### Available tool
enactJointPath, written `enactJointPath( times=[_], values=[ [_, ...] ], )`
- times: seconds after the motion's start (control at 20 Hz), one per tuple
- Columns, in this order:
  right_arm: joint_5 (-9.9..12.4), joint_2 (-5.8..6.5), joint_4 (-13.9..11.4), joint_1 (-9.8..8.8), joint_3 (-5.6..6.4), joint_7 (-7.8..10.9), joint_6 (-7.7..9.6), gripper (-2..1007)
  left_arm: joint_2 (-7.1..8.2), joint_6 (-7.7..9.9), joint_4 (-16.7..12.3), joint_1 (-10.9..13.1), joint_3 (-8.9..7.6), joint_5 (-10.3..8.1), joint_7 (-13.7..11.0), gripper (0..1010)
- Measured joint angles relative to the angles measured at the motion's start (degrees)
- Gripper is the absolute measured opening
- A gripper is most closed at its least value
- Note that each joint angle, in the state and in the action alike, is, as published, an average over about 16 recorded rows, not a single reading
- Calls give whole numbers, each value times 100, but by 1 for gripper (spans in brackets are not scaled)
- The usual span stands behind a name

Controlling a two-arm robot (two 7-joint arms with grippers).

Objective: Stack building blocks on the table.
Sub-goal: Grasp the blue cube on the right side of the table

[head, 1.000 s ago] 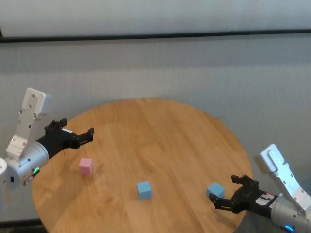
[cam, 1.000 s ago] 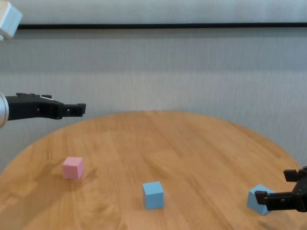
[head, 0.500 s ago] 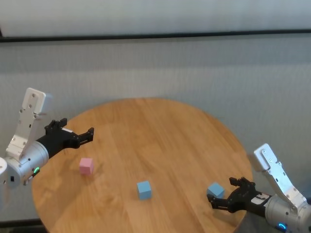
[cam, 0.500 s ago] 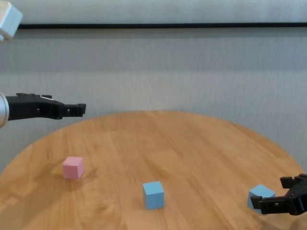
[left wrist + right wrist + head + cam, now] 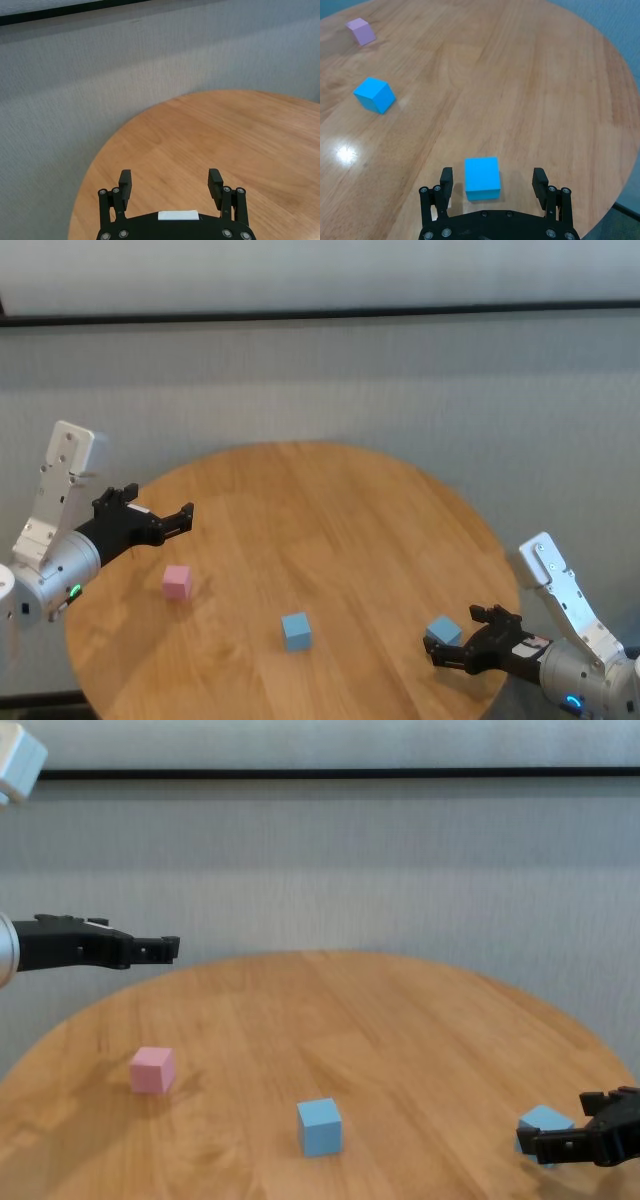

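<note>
While the round table [image 5: 330, 520] is carrying 3 separate cubes, the left gripper [image 5: 178, 517] is hovering over its left edge with fingers spread and holding nothing. The right gripper [image 5: 492, 186] is sitting low at the near right edge, fingers spread on either side of 1 blue block [image 5: 482, 178] without touching it. Another blue block [image 5: 295, 631] is lying near the front centre, and the pink block [image 5: 177, 582] is lying well apart at the left.
</note>
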Motion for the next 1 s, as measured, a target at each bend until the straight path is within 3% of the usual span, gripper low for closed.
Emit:
enactJointPath(
  times=[0.45,1.0],
  values=[
    [-41,-93,84,53,45,107,129,1000,0,0,0,0,0,0,0,1003],
    [-41,-108,98,66,60,140,170,955,0,0,0,0,0,0,0,1003]
  ],
)
